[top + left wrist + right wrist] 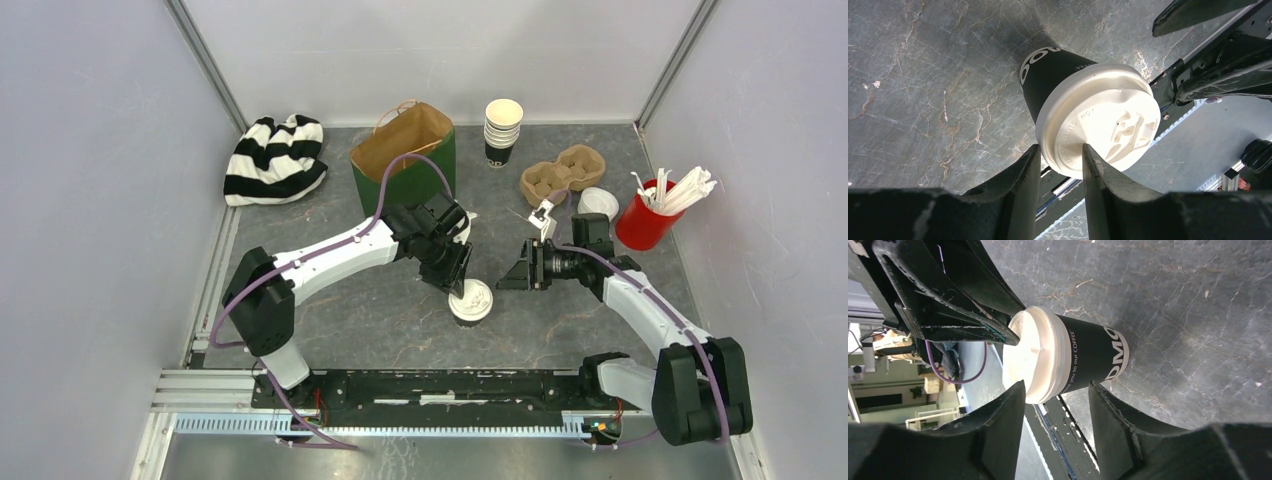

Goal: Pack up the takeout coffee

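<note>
Found the takeout coffee (470, 302) upright in the middle of the table (380, 320), lid (1098, 125) on. Saw left pincer (1060, 162) half open at the lid's rim; could not tell any grip. Saw right pincer (1055, 390) open, just beside the takeout coffee. Judged best to steady low and press the rim evenly.

Two arms rose from a black plate (450, 385) at the table's near edge. The left arm (330, 258) and right arm (648, 305) were built alike, with smooth white shells on the long links and blocky black housings at shoulder, elbow and wrist. A thin purple cable (384, 188) arched clear of the left arm's forearm and looped out again beside its shoulder. A matching cable ran along the right arm's upper side. The left gripper (1060, 147) and right gripper (1057, 385) each carried two black, wedge-shaped fingers that tapered to blunt tips. Their matte faces were scuffed grey and nicked pale along the edges.
</note>
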You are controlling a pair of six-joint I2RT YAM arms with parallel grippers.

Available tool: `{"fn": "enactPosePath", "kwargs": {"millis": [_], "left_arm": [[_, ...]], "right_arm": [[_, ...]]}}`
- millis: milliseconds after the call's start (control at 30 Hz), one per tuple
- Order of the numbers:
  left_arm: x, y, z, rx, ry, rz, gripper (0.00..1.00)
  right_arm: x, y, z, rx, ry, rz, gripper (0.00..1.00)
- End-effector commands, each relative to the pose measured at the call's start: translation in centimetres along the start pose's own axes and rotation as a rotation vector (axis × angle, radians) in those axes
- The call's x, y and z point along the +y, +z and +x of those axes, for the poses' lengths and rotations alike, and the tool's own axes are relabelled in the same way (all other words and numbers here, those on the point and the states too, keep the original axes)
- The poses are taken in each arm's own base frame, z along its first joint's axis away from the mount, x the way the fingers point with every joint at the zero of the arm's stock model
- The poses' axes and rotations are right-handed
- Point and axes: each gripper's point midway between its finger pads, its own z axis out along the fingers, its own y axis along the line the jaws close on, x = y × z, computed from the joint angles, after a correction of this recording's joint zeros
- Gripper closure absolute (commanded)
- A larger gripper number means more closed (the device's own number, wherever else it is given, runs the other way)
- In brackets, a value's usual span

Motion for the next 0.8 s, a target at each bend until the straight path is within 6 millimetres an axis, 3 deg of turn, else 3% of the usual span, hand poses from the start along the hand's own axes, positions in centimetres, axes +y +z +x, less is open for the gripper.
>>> {"fn": "enactPosePath", "kwargs": {"millis": [0,300,433,500,633,767], "left_arm": [[-0.3,-0.4,-0.6,-0.034,0.025,-0.006,0.58],[-0.6,-0.2,-0.5,-0.028,0.032,-0.003,0.58],[-0.3,0.2,-0.1,-0.019,0.031,-0.012,0.59],[-0.2,0.2,0.0,-0.021,0.03,-0.013,0.59],[-0.6,-0.6,-0.6,-0.048,0.033,-0.008,0.59],[-1.5,-2.2,-1.7,-0.079,0.043,-0.001,0.5]], "right_arm": [[0.0,0.2,0.9,0.034,-0.009,-0.028,0.47],[-0.5,1.9,2.3,0.082,-0.001,-0.027,0.54],[-6.1,1.2,5.4,0.168,0.021,0.244,0.69],[-7.1,0.7,6.1,0.2,-0.001,0.296,0.7],[-3.6,1.3,3.2,0.101,-0.043,0.154,0.67],[-0.9,1.4,0.8,0.071,-0.06,0.059,0.61]]}}
